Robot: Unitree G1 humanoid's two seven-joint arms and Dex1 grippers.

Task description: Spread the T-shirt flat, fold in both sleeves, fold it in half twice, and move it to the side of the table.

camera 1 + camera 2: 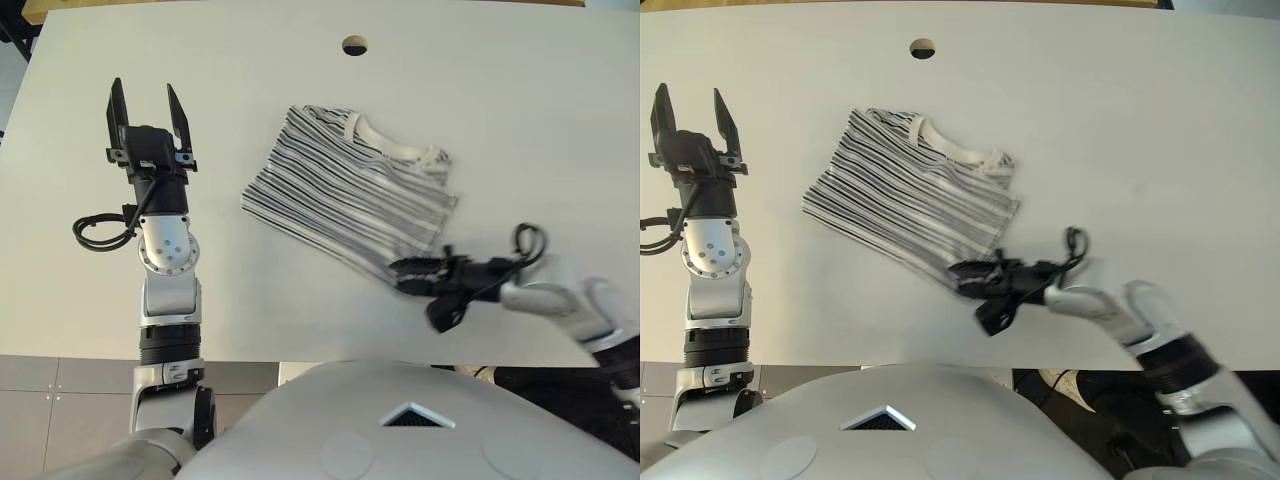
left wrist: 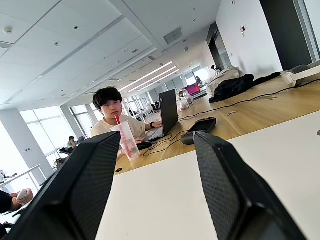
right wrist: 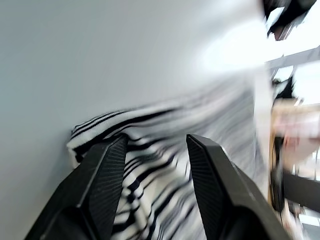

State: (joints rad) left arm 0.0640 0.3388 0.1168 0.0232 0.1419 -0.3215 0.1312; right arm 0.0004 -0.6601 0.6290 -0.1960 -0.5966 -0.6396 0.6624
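Lying folded on table, T-shirt, right end effector at its corner

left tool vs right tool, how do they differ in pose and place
The left tool points away from the robot over the table, well left of the T-shirt. The right tool points sideways, toward the robot's left, with its tips at the T-shirt's near corner. Both are open.
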